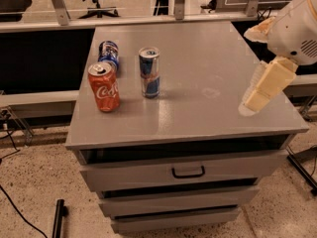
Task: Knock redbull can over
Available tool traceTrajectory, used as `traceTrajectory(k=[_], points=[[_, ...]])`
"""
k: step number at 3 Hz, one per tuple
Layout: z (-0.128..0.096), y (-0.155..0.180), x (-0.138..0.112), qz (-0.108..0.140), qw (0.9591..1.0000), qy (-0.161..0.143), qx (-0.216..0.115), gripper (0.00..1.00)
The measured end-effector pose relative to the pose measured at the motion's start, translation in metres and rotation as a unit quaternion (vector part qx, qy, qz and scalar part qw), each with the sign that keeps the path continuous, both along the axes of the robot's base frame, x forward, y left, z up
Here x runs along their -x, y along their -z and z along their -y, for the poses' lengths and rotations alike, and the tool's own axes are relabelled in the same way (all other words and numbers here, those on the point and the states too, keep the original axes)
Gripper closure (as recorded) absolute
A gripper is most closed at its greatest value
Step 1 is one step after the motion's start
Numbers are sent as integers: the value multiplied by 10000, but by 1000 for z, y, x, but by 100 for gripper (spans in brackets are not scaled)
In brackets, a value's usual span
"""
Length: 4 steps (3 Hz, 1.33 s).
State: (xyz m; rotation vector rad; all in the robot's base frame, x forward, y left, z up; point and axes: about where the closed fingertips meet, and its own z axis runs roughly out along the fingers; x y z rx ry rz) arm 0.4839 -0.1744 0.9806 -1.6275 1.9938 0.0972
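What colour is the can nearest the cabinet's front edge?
Red with white script, the cola can, camera view. The gripper hovers over the cabinet's right side.

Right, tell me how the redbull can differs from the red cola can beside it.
The redbull can is slim, blue and silver; the red cola can is wider, red with white script. The redbull can stands further right and back; the red cola can stands nearer the cabinet top's left edge. Both stand upright, not touching. The gripper hovers over the right edge, far from both.

red cola can [103,87] upright front-left; dark blue can [109,52] just behind it; grey drawer cabinet [198,53] beneath
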Motion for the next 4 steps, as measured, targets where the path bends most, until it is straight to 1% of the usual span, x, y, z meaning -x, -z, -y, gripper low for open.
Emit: traceTrajectory(k=[1,2,3,4], points=[[-3,-3,-1,129,9994,-177,-272,0],[-20,-17,-21,543,9919,-638,-959,0],[-47,-29,-44,836,9759,-1045,-1723,0],[-73,-38,-65,910,9591,-1331,-2327,0]])
